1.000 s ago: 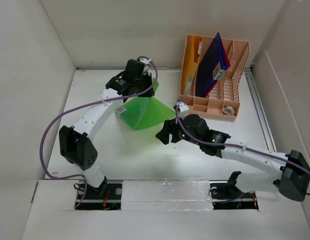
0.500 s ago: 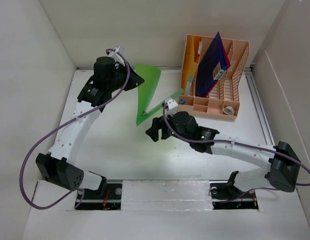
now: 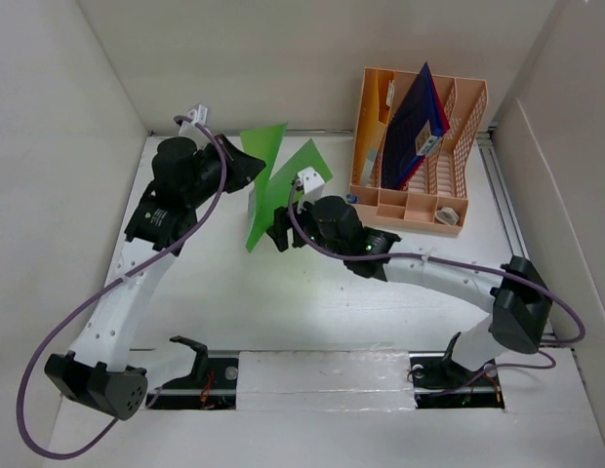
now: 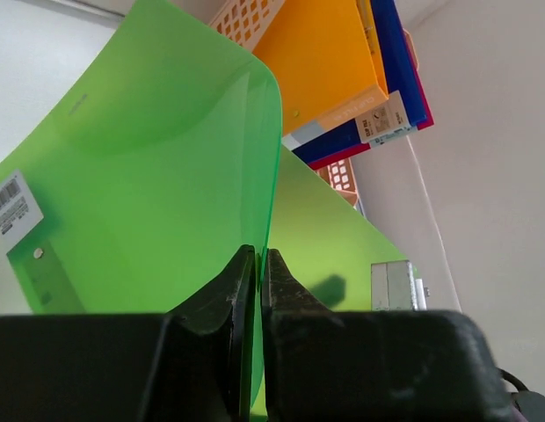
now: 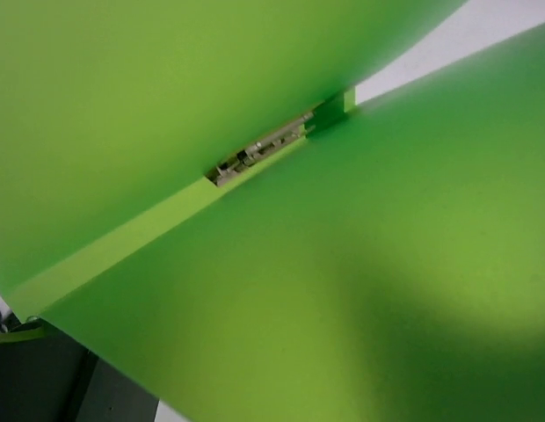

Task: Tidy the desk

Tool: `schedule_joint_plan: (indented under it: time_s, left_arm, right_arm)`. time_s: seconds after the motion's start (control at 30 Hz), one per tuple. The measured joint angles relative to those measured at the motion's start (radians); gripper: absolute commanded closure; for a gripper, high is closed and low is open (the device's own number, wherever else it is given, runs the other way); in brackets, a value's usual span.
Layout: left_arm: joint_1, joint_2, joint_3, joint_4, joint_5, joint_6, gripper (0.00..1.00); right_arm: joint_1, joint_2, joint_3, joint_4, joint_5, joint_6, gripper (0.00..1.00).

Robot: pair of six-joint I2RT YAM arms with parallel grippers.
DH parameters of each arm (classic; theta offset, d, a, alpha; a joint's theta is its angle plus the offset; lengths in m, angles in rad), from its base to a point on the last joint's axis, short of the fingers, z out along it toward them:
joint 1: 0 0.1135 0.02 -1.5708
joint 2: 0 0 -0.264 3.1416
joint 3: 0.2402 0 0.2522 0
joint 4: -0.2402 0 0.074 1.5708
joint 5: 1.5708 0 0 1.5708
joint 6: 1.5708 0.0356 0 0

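Observation:
A green folder (image 3: 266, 187) stands open and upright over the back middle of the white desk (image 3: 283, 302). My left gripper (image 3: 254, 168) is shut on one cover's edge; in the left wrist view the jaws (image 4: 257, 264) pinch the thin green sheet (image 4: 149, 202). My right gripper (image 3: 281, 232) is right against the folder's lower right side. In the right wrist view the green folder (image 5: 325, 290) fills the frame, with its metal clip (image 5: 255, 156) at the spine. The right fingers are hidden.
A peach file rack (image 3: 459, 146) stands at the back right, holding a blue folder (image 3: 417, 122) and orange and red ones. Small items (image 3: 445, 215) lie in its front compartments. White walls surround the desk; a taped rail (image 3: 322, 370) runs along the near edge.
My left arm has lifted the green folder off the desk, swung it upright and drawn it left. My right arm has moved left and back, up against the folder.

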Motion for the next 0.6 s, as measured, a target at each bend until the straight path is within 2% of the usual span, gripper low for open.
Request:
schedule_joint_plan:
  time_s: [0.17, 0.3, 0.43, 0.6]
  left_arm:
    - [0.000, -0.056, -0.057, 0.002, -0.040, -0.037, 1.00]
    - [0.000, -0.068, -0.082, 0.021, -0.045, -0.092, 1.00]
    - [0.000, -0.080, -0.138, 0.090, -0.044, -0.170, 1.00]
    - [0.000, -0.103, -0.230, 0.173, -0.045, -0.268, 1.00]
  right_arm:
    - [0.008, -0.120, -0.238, 0.111, -0.042, -0.022, 0.23]
    - [0.053, -0.196, -0.409, 0.190, -0.002, -0.030, 0.22]
    - [0.150, -0.197, -0.478, 0.286, 0.084, -0.059, 0.21]
    - [0.243, -0.141, -0.480, 0.440, 0.204, -0.092, 0.20]
